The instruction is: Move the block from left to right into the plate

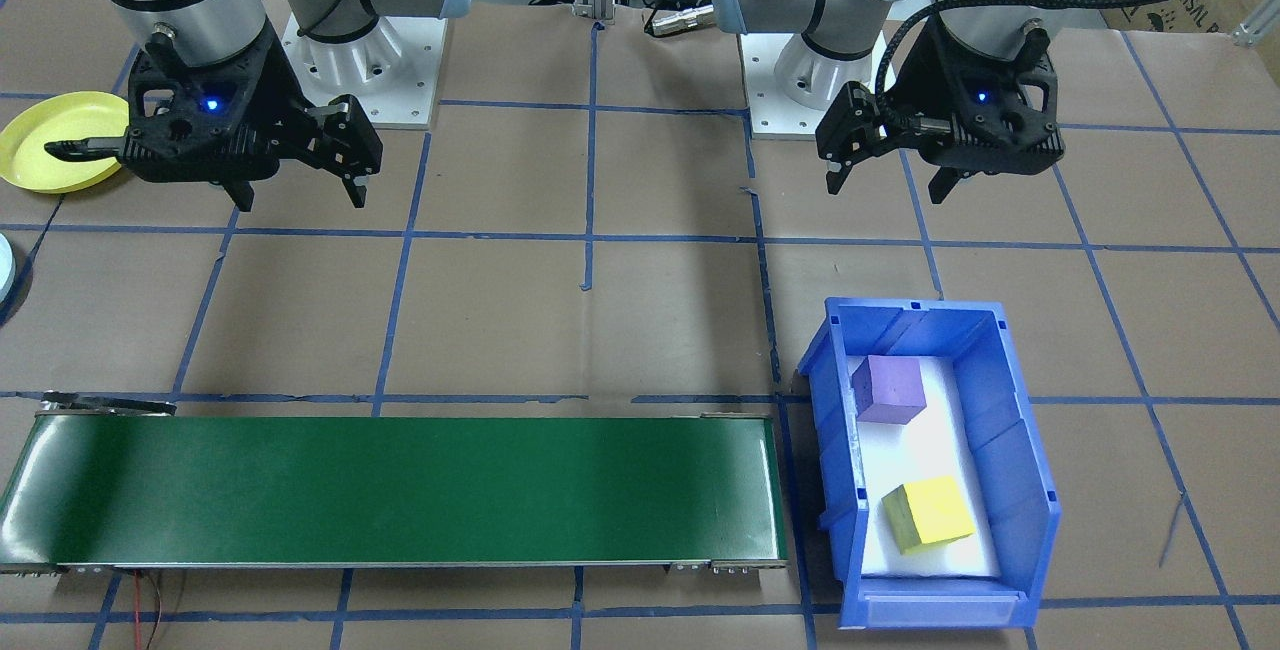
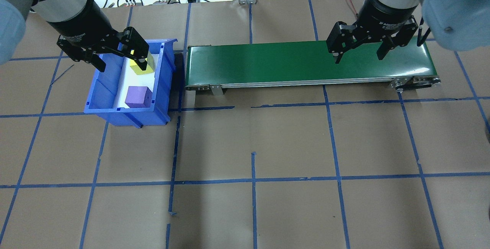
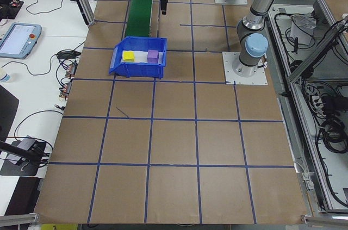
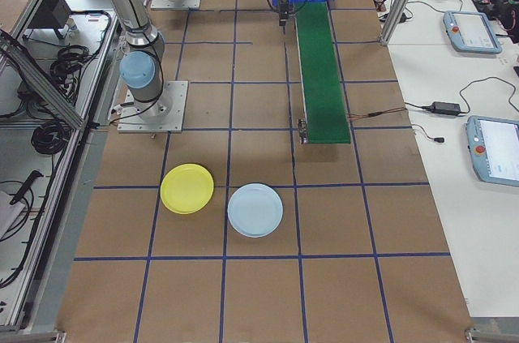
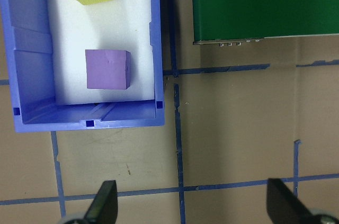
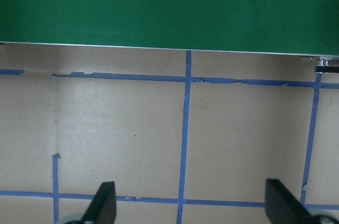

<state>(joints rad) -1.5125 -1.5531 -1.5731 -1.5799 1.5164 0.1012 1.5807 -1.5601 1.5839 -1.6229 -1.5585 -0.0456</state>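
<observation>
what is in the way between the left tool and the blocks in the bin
Nothing visible. The left tool hangs open above the table, and the purple block and yellow block lie uncovered in the open-topped blue bin; only its walls surround them.

You're looking at a table [image 2: 268, 145] covered in matt brown paper, gridded with blue tape [image 2: 252, 180] that is fraying in spots. On it, the green conveyor belt [image 1: 400, 490] is showing a smooth, faintly glossy skin in a metal frame, and just beside its end the blue bin [image 1: 1020, 430] is reading as moulded plastic, with a matt purple block [image 1: 890, 390] and a yellow block [image 1: 930, 513] sitting on its white foam-like liner. Well away from the belt, the yellow plate [image 4: 187, 188] is looking like smooth plastic.
</observation>
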